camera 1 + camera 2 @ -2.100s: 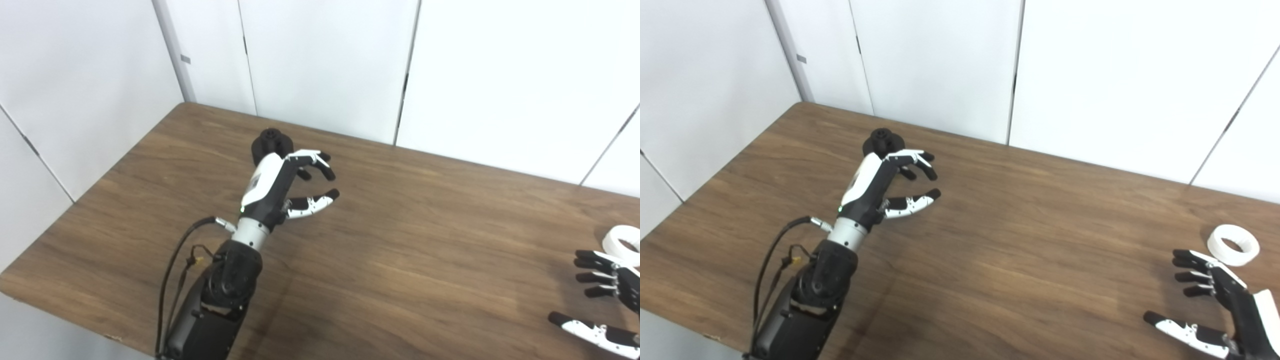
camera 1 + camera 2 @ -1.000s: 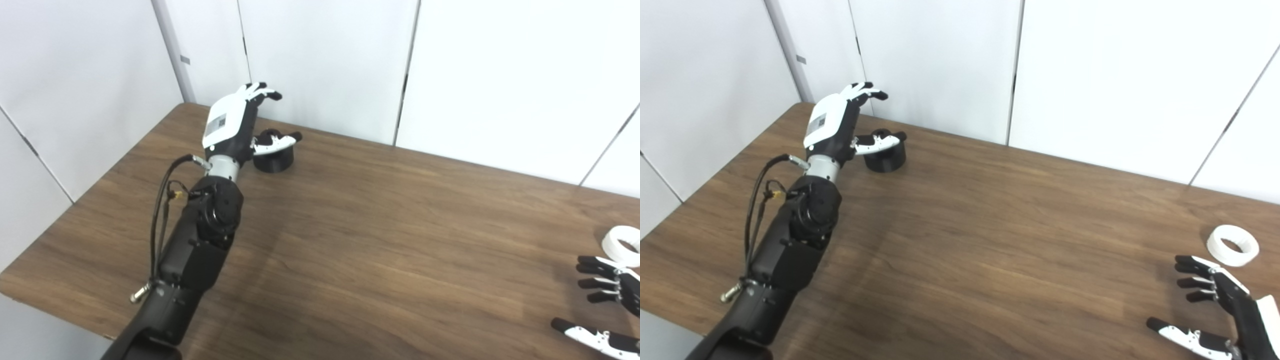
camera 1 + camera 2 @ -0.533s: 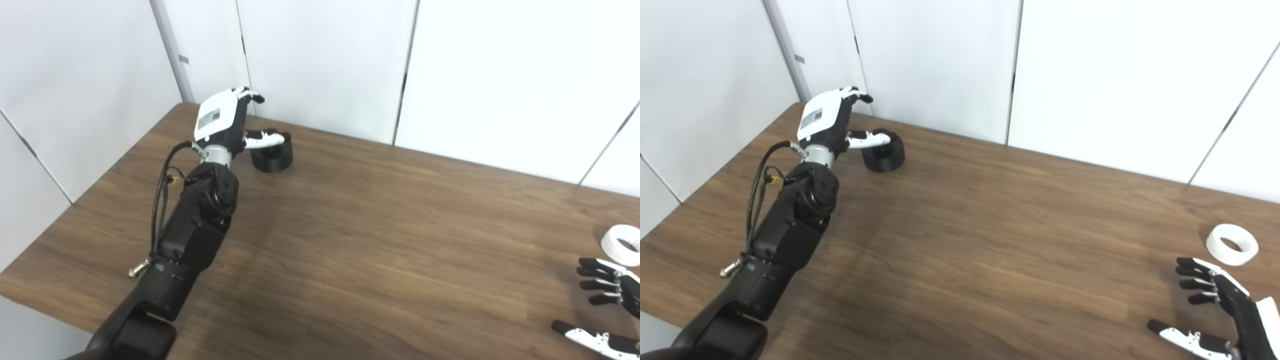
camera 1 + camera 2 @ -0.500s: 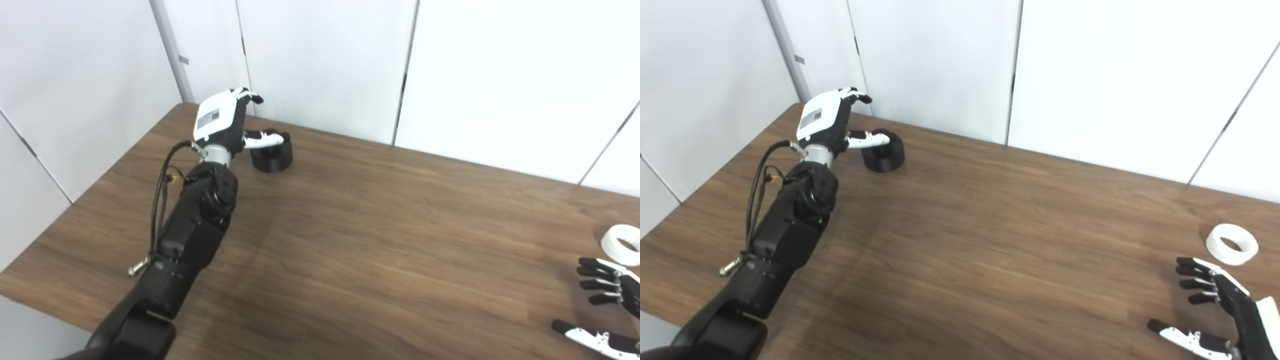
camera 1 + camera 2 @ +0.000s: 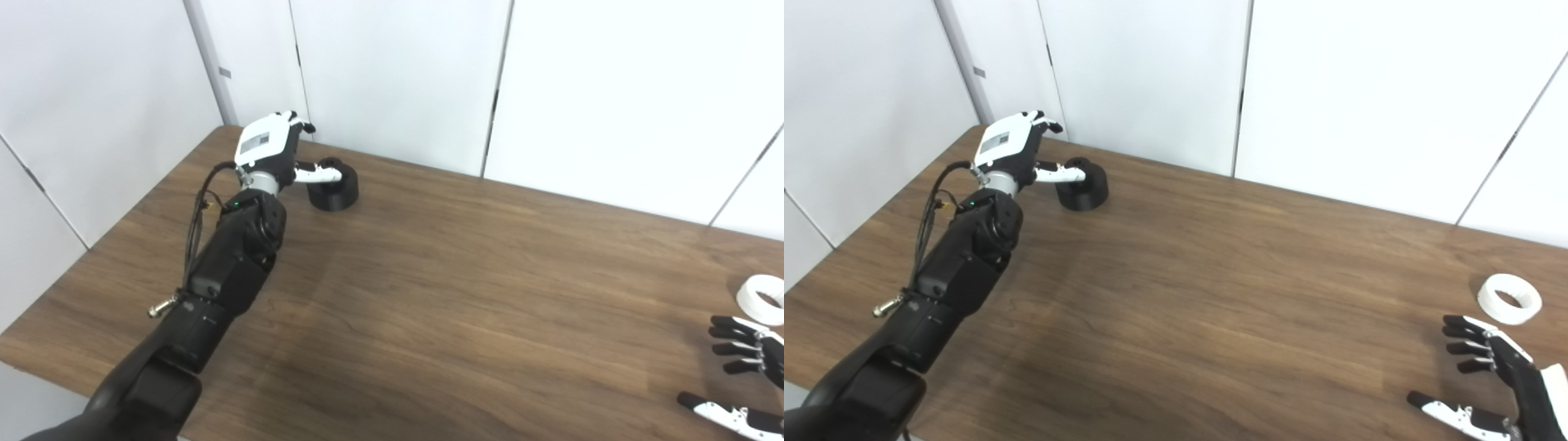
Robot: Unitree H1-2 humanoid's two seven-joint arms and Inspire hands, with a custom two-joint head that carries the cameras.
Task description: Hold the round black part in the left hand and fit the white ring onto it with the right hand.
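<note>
Left arm reaches far toward the table's (image 5: pixel 1176 294) back left corner. Left hand (image 5: pixel 1013 147) sits just left of the black part (image 5: pixel 1084 184), back of the hand up. Thumb (image 5: pixel 1062 176) sticks out across the part's near left side, seems to touch it or hang just over it, can't tell which. Fingers curl behind the hand toward the wall; their tips are mostly hidden, so whether they touch the part is unclear. Nothing lifted: the black part stands on the table near the back edge, not far from the left corner. Hand reads as apart and empty, grip not made.

Middle of the table: bare wood.

Right side: white ring (image 5: pixel 1510 299) lies flat near the table's right edge, well apart from the black part. Right hand (image 5: pixel 1497 380) hovers near the front right corner, just in front of the ring, not touching. Fingers spread, thumb low and out to the side, holding nothing.

Progress: early. Neither piece is picked up. Left hand looks about to close on the black part. Left to do: grip and lift the part, right hand grabs the ring, bring both together, seat the ring on the part.
</note>
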